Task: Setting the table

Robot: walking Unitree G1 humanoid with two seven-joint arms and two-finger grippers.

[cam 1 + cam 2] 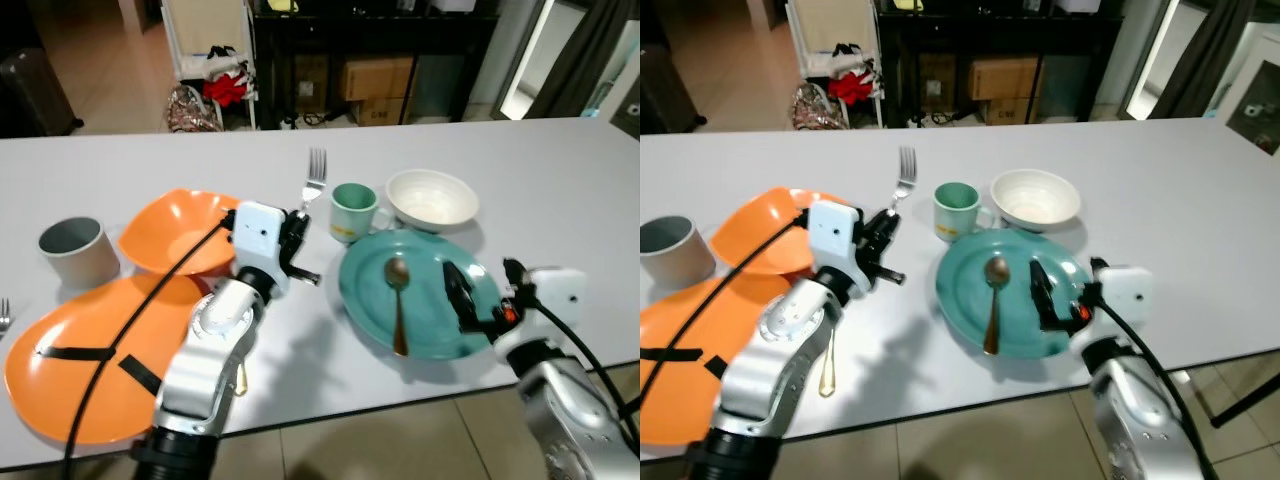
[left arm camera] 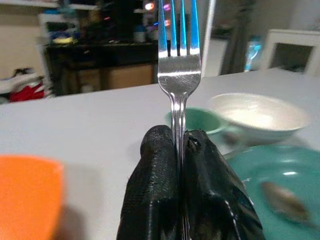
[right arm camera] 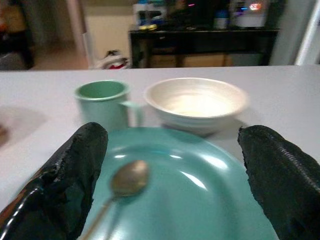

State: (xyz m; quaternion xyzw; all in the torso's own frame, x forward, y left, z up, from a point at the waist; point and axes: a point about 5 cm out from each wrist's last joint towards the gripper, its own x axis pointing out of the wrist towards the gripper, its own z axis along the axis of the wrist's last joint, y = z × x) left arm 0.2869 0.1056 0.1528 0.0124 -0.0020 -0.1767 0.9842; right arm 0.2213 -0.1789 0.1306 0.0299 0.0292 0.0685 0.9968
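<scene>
Steel fork [image 2: 178,65] stands upright, its handle clamped between the left gripper [image 2: 182,150] fingers, raised over the white table [image 1: 560,170] beside the green mug [image 1: 351,210]. Right gripper [image 3: 175,165] gapes above the teal plate [image 3: 200,200] bearing a spoon [image 1: 397,300].

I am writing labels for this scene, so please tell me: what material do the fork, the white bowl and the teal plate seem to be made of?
Fork, held in the left end effector: polished metal, likely steel, with fine scratches and bright reflections.
White bowl: probably glazed ceramic, judging by its thick rim and soft sheen.
Teal plate: glossy, with sharp highlights; ceramic or melamine, I cannot tell which.
</scene>
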